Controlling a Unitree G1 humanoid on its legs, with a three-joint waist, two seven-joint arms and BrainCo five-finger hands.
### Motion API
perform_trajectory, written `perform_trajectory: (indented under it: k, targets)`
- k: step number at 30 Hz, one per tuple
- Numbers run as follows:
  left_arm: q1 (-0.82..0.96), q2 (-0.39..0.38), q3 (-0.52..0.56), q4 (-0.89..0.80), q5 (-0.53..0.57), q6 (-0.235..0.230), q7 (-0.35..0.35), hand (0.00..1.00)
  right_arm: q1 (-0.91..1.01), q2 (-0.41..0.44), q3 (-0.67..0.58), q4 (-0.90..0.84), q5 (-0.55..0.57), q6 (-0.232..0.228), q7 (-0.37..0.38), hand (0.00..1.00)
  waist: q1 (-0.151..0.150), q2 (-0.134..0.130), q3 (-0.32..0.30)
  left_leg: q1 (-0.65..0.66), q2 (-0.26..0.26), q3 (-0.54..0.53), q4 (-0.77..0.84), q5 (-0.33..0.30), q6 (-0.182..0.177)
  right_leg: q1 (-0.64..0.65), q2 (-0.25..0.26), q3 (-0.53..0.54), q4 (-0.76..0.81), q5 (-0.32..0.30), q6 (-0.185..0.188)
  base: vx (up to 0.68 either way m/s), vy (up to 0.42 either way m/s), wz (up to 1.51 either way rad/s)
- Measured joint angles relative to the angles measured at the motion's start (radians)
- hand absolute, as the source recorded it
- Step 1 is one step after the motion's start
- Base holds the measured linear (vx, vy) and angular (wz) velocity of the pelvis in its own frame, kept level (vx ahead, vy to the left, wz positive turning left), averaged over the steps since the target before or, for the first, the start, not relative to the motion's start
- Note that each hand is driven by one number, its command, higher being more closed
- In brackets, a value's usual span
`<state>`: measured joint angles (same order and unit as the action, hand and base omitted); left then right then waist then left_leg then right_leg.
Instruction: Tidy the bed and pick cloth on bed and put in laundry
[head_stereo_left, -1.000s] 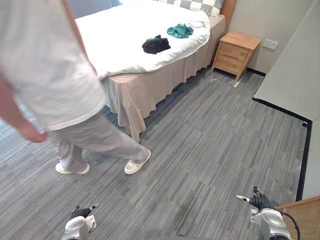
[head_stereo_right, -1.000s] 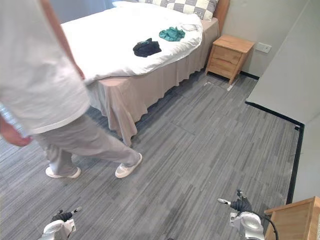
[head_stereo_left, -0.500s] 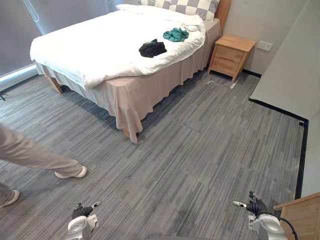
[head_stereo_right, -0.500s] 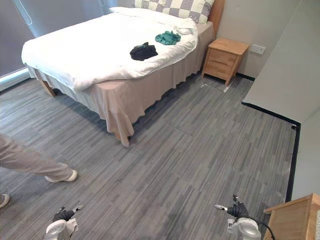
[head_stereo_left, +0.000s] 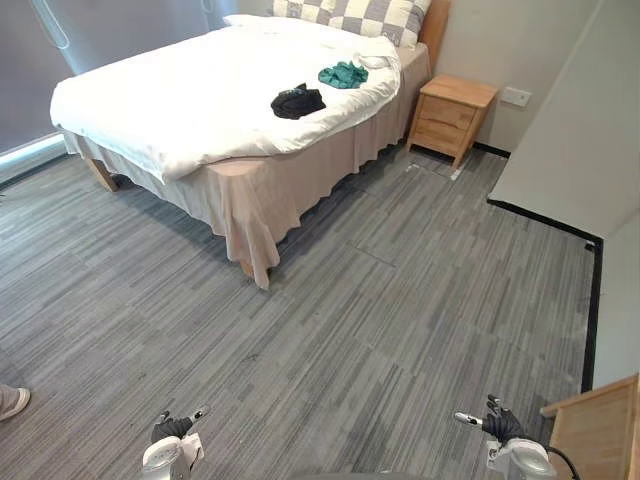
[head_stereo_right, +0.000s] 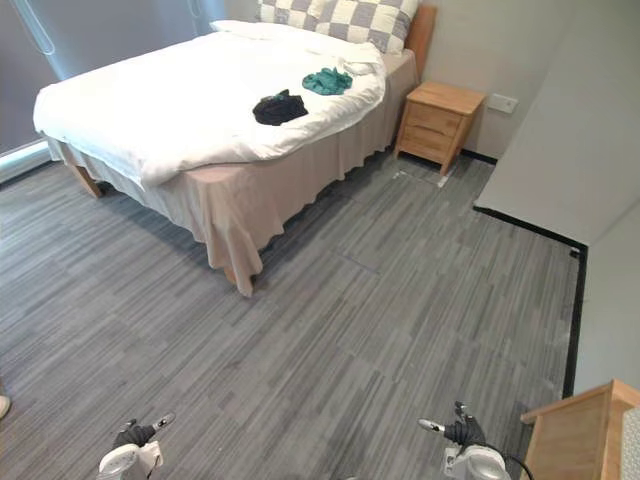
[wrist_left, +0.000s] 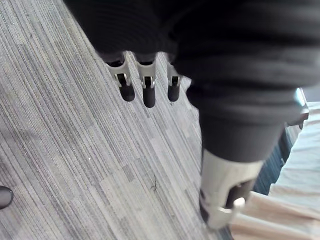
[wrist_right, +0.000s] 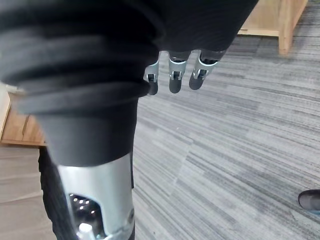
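Hanging low over the grey floor (head_stereo_left: 380, 300), the left hand (head_stereo_left: 172, 428) and right hand (head_stereo_left: 497, 424) are both empty, fingers loosely straight; the person who crossed in front a second ago has almost gone, one shoed foot still in view at the left edge; farther off, a black cloth (head_stereo_left: 297, 101) and a green cloth (head_stereo_left: 343, 74) lie apart on the white bed (head_stereo_left: 150, 110); a wooden nightstand (head_stereo_left: 455, 105) stands beside it.
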<state>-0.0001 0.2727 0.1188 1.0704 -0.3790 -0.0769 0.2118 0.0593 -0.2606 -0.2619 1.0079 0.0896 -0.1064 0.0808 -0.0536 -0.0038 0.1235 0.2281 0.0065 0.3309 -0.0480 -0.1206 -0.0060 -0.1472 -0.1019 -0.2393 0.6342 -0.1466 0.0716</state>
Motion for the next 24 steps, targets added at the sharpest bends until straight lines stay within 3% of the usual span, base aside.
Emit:
perform_trajectory:
  k: [1,3,4,6,7,8,9,10,11,12,13,14,15,16,17,18,19,20,21,22,24]
  targets:
    - [0.005,0.005,0.0,0.001,0.003,0.003,0.0,0.0,0.001,0.014,-0.001,0.023,0.0,0.002,0.002,0.0,-0.004,-0.017,0.01,0.021,-0.011,-0.014,0.001,-0.01,0.004,-0.023,-0.021,-0.005,0.073,-0.001,0.0,0.05,0.011,-0.03]
    - [0.007,0.006,-0.002,0.003,0.005,0.01,0.0,0.0,0.007,0.027,-0.001,0.051,0.0,0.006,0.008,0.0,-0.008,-0.023,0.015,0.034,-0.004,-0.022,0.018,-0.026,0.005,-0.048,-0.015,0.006,0.11,-0.051,0.019,0.11,-0.022,0.04]
    - [0.004,0.005,-0.009,0.003,0.009,0.018,-0.002,0.0,0.007,0.028,-0.001,0.068,0.003,0.007,0.012,0.0,-0.012,-0.016,0.025,0.03,0.015,-0.029,0.046,-0.042,0.001,-0.063,0.0,0.005,0.09,-0.078,0.013,0.23,-0.072,0.21]
    - [-0.003,0.007,-0.019,0.003,0.028,0.021,-0.006,0.0,0.009,0.027,-0.007,0.067,0.039,0.007,0.013,0.0,-0.025,-0.005,0.042,0.013,0.058,-0.049,0.088,-0.069,-0.014,-0.093,0.032,-0.007,-0.066,-0.07,0.0,0.26,-0.099,0.25]
    - [-0.012,0.009,-0.017,0.002,0.035,0.023,-0.017,0.0,0.009,0.025,-0.01,0.058,0.048,0.007,0.013,0.0,-0.027,-0.007,0.053,0.015,0.075,-0.056,0.091,-0.079,-0.03,-0.109,0.043,-0.011,-0.229,-0.007,-0.01,0.31,-0.14,0.2]
    - [-0.017,0.01,-0.01,0.002,0.039,0.021,-0.025,0.0,0.014,0.027,-0.011,0.04,0.067,0.01,0.012,0.0,-0.031,-0.017,0.063,0.022,0.082,-0.067,0.089,-0.09,-0.046,-0.119,0.04,-0.006,-0.401,0.081,0.013,0.33,-0.16,0.22]
    - [-0.018,0.009,-0.001,0.002,0.043,0.018,-0.027,0.0,0.021,0.03,-0.011,0.024,0.071,0.012,0.012,0.0,-0.031,-0.026,0.066,0.025,0.081,-0.069,0.089,-0.098,-0.058,-0.133,0.03,0.001,-0.455,0.116,0.03,0.35,-0.217,0.26]
    - [-0.012,0.01,0.025,0.003,0.042,0.014,-0.043,0.0,0.031,0.038,-0.017,0.001,0.07,0.012,0.009,0.0,-0.03,-0.056,0.08,0.047,0.07,-0.072,0.096,-0.126,-0.086,-0.157,-0.011,0.011,-0.496,0.151,0.051,0.38,-0.287,0.23]
    - [0.003,0.009,0.046,0.003,0.042,0.012,-0.049,0.0,0.046,0.05,-0.045,-0.008,0.067,0.011,0.004,0.0,-0.03,-0.069,0.088,0.081,0.073,-0.08,0.123,-0.175,-0.102,-0.159,-0.042,0.018,-0.495,0.165,0.039,0.54,-0.4,0.2]
    - [0.018,-0.001,0.065,0.003,0.045,-0.001,-0.062,0.0,0.054,0.051,-0.067,-0.008,0.067,0.012,0.0,0.0,-0.03,-0.048,0.088,0.108,0.106,-0.089,0.158,-0.234,-0.096,-0.183,-0.04,0.007,-0.406,0.224,-0.007,0.52,-0.365,0.18]
    - [0.025,-0.006,0.067,0.003,0.046,-0.007,-0.064,0.0,0.058,0.05,-0.075,-0.01,0.068,0.012,-0.001,0.0,-0.037,-0.024,0.077,0.109,0.133,-0.092,0.165,-0.258,-0.069,-0.206,-0.028,-0.004,-0.337,0.223,-0.014,0.59,-0.397,0.36]
    - [0.044,-0.016,0.071,0.001,0.045,-0.013,-0.066,0.0,0.074,0.04,-0.078,-0.012,0.068,0.013,0.003,0.0,-0.05,0.015,0.034,0.112,0.17,-0.1,0.179,-0.284,0.006,-0.244,-0.001,-0.028,-0.241,0.177,-0.059,0.66,-0.397,0.2]
    - [0.047,-0.023,0.081,-0.005,0.044,-0.028,-0.073,0.0,0.063,0.035,-0.087,-0.006,0.066,0.021,0.006,0.0,-0.04,0.043,0.036,0.079,0.202,-0.108,0.296,-0.218,-0.019,-0.241,0.03,-0.031,-0.209,0.123,-0.13,0.66,-0.418,-0.03]
    - [0.048,-0.029,0.089,-0.006,0.043,-0.028,-0.083,0.0,0.049,0.034,-0.088,-0.01,0.062,0.02,0.008,0.0,-0.028,0.053,0.041,0.029,0.229,-0.1,0.408,-0.166,-0.087,-0.23,0.045,-0.028,-0.21,0.105,-0.139,0.68,-0.394,-0.45]
    - [0.052,-0.043,0.091,-0.006,0.042,-0.03,-0.088,0.0,0.031,0.027,-0.085,-0.014,0.046,0.012,0.014,0.0,-0.014,0.064,0.057,-0.082,0.271,-0.119,0.669,-0.057,-0.104,-0.182,0.076,-0.018,-0.239,0.07,-0.157,0.68,-0.354,-0.37]
    - [0.059,-0.064,0.091,-0.009,0.042,-0.042,-0.092,0.0,0.027,0.015,-0.078,-0.01,0.024,0.005,0.016,0.0,-0.005,0.088,0.071,-0.194,0.301,-0.161,0.923,-0.051,-0.112,-0.102,0.113,-0.013,-0.289,0.052,-0.169,0.69,-0.305,-0.25]
    - [0.067,-0.072,0.091,-0.013,0.042,-0.047,-0.096,0.0,0.027,0.014,-0.072,-0.009,0.014,0.002,0.015,0.0,0.0,0.093,0.076,-0.239,0.302,-0.175,1.022,-0.062,-0.115,-0.053,0.127,-0.011,-0.316,0.043,-0.176,0.81,-0.27,-0.12]
    - [0.096,-0.08,0.09,-0.037,0.043,-0.048,-0.112,0.0,0.021,0.018,-0.042,-0.009,-0.011,-0.01,0.015,0.0,0.013,0.073,0.092,-0.327,0.277,-0.186,1.126,-0.095,-0.106,0.062,0.137,-0.006,-0.365,0.013,-0.181,0.64,-0.199,-0.11]
    - [0.109,-0.083,0.09,-0.047,0.042,-0.05,-0.118,0.0,0.02,0.019,-0.034,-0.01,-0.011,-0.019,0.018,0.0,0.021,0.06,0.096,-0.36,0.259,-0.178,1.117,-0.103,-0.103,0.102,0.137,-0.005,-0.384,0.003,-0.176,0.72,-0.24,-0.23]
    - [0.133,-0.098,0.09,-0.063,0.041,-0.066,-0.132,0.0,0.016,0.016,-0.031,-0.013,-0.011,-0.045,0.018,0.0,0.051,0.044,0.102,-0.448,0.218,-0.132,1.021,-0.117,-0.08,0.192,0.143,0.001,-0.45,-0.005,-0.175,0.44,-0.166,-0.27]
    - [0.144,-0.116,0.091,-0.075,0.035,-0.075,-0.136,0.0,-0.003,0.007,-0.03,-0.019,-0.012,-0.051,0.019,0.0,0.074,0.038,0.1,-0.518,0.199,-0.04,0.852,-0.105,-0.061,0.253,0.153,0.021,-0.52,-0.008,-0.172,0.53,-0.143,-0.36]
